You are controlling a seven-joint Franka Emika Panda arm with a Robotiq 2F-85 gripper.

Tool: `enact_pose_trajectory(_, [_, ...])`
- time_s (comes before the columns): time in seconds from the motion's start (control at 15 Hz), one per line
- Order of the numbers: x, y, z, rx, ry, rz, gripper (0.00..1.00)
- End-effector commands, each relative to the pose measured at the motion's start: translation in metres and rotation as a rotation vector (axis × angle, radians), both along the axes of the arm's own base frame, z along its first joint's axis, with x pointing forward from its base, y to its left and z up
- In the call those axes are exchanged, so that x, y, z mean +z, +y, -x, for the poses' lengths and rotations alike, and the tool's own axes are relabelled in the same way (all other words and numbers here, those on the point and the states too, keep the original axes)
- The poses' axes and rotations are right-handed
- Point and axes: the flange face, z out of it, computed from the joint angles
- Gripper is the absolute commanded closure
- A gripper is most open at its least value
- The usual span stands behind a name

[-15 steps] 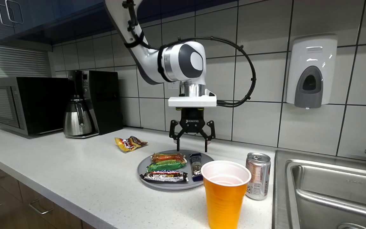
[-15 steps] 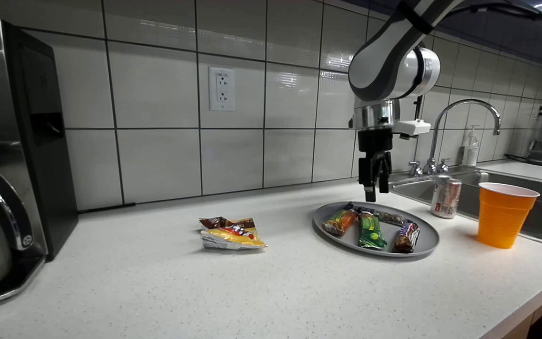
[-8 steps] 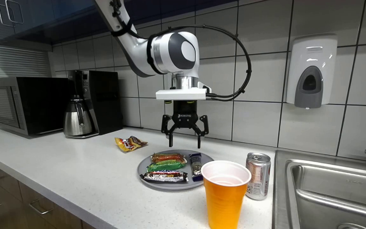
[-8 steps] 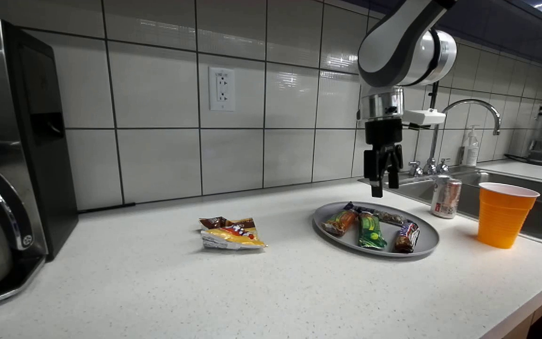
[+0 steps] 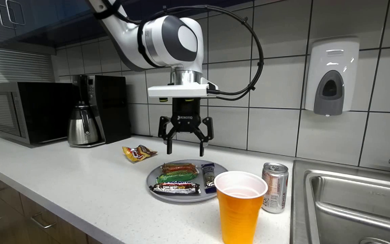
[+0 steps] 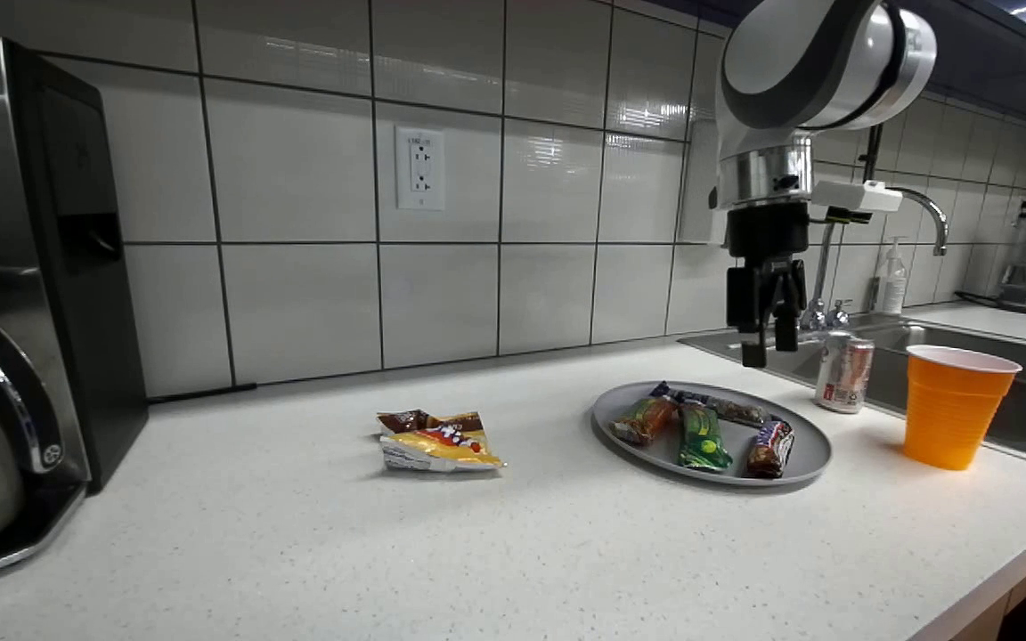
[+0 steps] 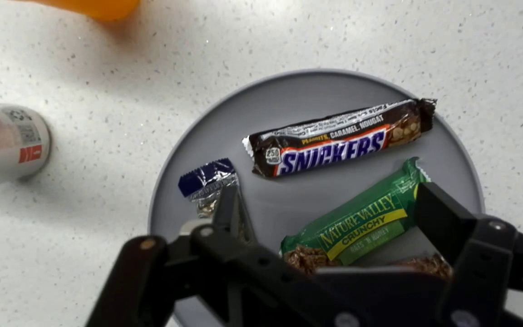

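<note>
While the pincer [image 5: 186, 153] hangs above the gray plate [image 7: 316, 91], its fingers [image 5: 169, 147] stand wide apart, holding nothing and touching nothing. Below, on the plate, the green Nature Valley bar [image 7: 363, 225] shows between them in the wrist view. Its long axis runs aslant, closer to the line from finger to finger than across it; I judge this the critical relation, since the fingers face its ends more than its long sides. Alongside lie the orange-wrapped bar [image 5: 179, 168] and, opposite, the Snickers bar [image 7: 334, 143]; the blue-ended bar [image 7: 208, 178] lies roughly crosswise. Beyond the rim, a silver can [image 5: 275, 189] and an orange cup [image 5: 240, 217] stand upright. Farther off, a yellow-and-brown packet [image 6: 442, 443] lies on the counter [image 6: 442, 561], then a coffee maker [image 5: 112, 108].
</note>
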Motion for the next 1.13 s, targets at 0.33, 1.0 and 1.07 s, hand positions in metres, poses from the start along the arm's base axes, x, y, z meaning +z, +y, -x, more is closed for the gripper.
enact_pose_trajectory(0.33, [0.032, 0.016, 0.075, -0.038, -0.002, -0.030, 0.00])
enact_pose_trajectory(1.0, [0.042, 0.026, 0.101, -0.088, -0.016, -0.020, 0.00])
enact_pose_trajectory(1.07, [0.043, 0.026, 0.103, -0.089, -0.017, -0.020, 0.00])
